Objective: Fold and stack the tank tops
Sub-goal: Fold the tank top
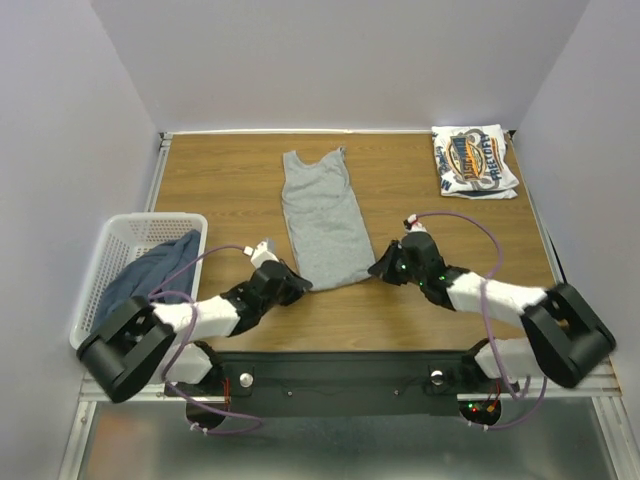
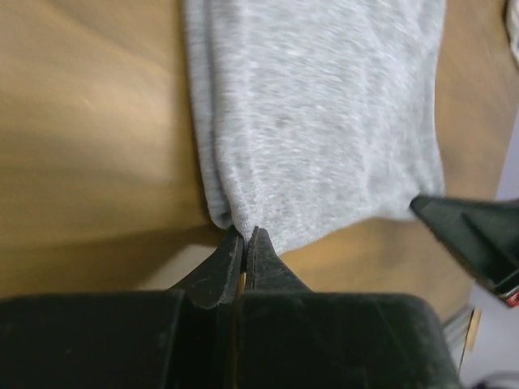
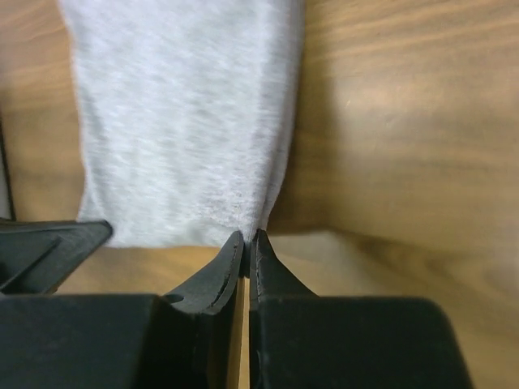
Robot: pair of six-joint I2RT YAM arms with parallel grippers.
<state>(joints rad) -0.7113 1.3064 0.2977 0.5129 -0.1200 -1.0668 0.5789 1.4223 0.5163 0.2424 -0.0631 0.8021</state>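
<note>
The left arm and the right arm start at the near edge of the desk and reach in toward the middle. They are black with white sleeves.

The left jaws are pressed together, pinching the near left corner of the grey tank top. The right jaws are pressed together too, pinching the near right corner of the same top. At each corner the cloth bunches into a small point where the black tips meet it.

The grey tank top is soft, a little fuzzy and speckled. It lies flat in the middle of the desk. It is long and narrow, with its bottom hem by the arms and its two straps at the far end. The hem end is wider than the strap end.

The desk is smooth brown wood, and bare wood shows on both sides of the grey top.

At the left edge sits a white plastic basket full of little holes. A dark blue tank top lies crumpled inside it.

In the far right corner lies a white tank top. It is folded into a rough square, with a blue and orange logo on top, close to the desk's right edge.

Plain pale walls stand around the desk on the left, right and far sides.
</note>
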